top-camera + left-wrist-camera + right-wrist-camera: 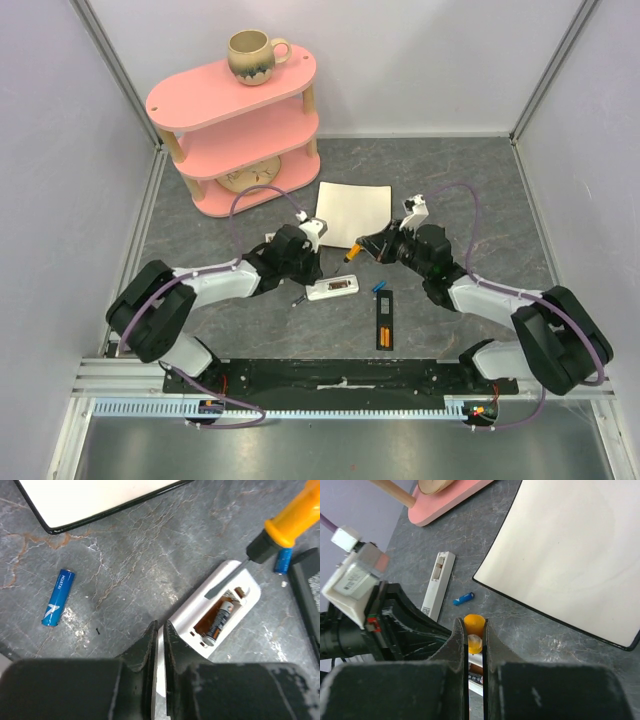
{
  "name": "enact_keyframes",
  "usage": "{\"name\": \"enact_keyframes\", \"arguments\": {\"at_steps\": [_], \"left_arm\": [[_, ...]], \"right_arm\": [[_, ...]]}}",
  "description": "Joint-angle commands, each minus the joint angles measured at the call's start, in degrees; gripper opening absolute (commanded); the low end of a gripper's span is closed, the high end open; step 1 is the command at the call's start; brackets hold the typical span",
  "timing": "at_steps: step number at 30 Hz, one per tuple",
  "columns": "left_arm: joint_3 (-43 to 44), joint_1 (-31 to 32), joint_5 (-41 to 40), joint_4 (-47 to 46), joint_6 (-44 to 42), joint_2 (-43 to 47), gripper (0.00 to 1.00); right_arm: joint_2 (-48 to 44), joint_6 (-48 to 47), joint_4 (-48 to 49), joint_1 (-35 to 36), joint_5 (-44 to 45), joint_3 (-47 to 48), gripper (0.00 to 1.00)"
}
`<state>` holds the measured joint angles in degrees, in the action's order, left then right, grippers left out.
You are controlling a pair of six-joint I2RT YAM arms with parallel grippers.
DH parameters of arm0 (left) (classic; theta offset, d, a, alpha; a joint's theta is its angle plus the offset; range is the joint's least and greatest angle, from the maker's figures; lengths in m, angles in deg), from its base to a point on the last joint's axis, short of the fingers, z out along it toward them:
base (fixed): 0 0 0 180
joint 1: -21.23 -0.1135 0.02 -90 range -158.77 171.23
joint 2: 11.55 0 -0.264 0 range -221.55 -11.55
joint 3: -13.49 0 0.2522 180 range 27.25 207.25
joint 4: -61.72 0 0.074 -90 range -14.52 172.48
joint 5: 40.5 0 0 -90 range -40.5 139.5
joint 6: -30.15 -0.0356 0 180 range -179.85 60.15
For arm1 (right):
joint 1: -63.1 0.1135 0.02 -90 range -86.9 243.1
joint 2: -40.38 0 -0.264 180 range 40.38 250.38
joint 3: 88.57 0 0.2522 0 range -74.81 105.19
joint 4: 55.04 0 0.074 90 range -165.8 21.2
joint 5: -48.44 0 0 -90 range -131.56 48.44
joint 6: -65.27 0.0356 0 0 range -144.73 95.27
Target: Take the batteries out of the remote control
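A white remote control (197, 617) lies on the grey table with its battery bay uncovered. One dark battery (218, 625) sits in that bay. Two blue batteries lie loose: one (58, 597) to the left, one (284, 560) by a black remote (310, 587). My left gripper (160, 627) is over the white remote's near end, jaws shut to a thin slit with white showing between them. My right gripper (475, 625) is shut on an orange-handled screwdriver (474, 622). The screwdriver's flat tip (225, 582) hovers just short of the bay.
A white black-edged sheet (352, 213) lies behind the remotes. The pink three-tier shelf (235, 110) with a mug (255, 55) stands at the back left. A second white remote (438, 585) lies near the shelf. The black remote (386, 320) holds orange cells.
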<state>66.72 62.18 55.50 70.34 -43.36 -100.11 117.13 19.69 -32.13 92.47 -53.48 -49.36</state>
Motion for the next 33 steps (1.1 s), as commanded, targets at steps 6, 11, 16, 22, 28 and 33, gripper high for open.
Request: {"name": "enact_keyframes", "arguments": {"at_steps": [6, 11, 16, 22, 28, 33], "left_arm": [[-1.32, -0.17, 0.42, 4.01, -2.78, 5.94, 0.14], [-1.41, -0.17, -1.08, 0.93, -2.60, 2.34, 0.14], [-0.70, -0.17, -0.29, 0.67, -2.43, -1.44, 0.14], [-1.67, -0.17, 2.34, 1.89, -2.16, -0.83, 0.02], [-3.42, 0.97, 6.82, 2.95, -0.59, 0.66, 0.02], [-3.25, 4.83, 7.89, 2.69, 1.52, 1.02, 0.02]], "right_arm": [[-4.24, -9.44, -12.04, 1.22, 2.34, 4.95, 0.00], [-5.21, -10.59, -13.72, 2.98, 3.92, 5.31, 0.00], [-7.40, -11.20, -15.22, 2.98, 4.63, 5.48, 0.00], [-10.04, -11.90, -17.07, 3.07, 5.16, 5.75, 0.00], [-11.71, -12.34, -18.03, 2.89, 5.16, 6.10, 0.00], [-11.45, -12.52, -18.12, 2.98, 4.63, 6.28, 0.00]]}}
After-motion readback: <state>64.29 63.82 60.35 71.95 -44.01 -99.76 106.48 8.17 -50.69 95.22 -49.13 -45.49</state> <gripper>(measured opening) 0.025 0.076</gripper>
